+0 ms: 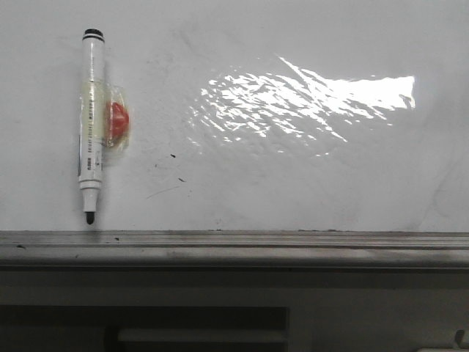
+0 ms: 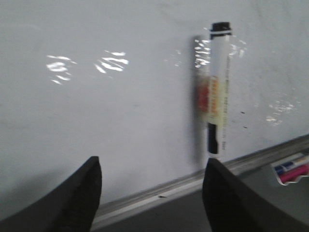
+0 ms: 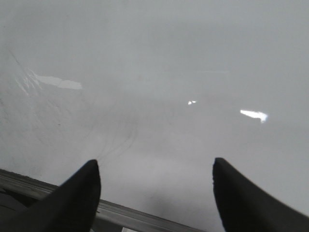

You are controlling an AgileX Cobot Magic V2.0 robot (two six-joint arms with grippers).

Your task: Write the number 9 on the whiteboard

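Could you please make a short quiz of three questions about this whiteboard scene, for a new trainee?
1. True or false: a number 9 is already written on the whiteboard.
2. Where does the marker sit in the front view? A) flat on the grey ledge B) upright on the board's left part, tip down C) in the right gripper
3. Fill in: the left gripper is ____ and holds nothing.

Key:
1. False; only small specks and a faint scratch show.
2. B; a red piece under clear tape sits at its side.
3. open
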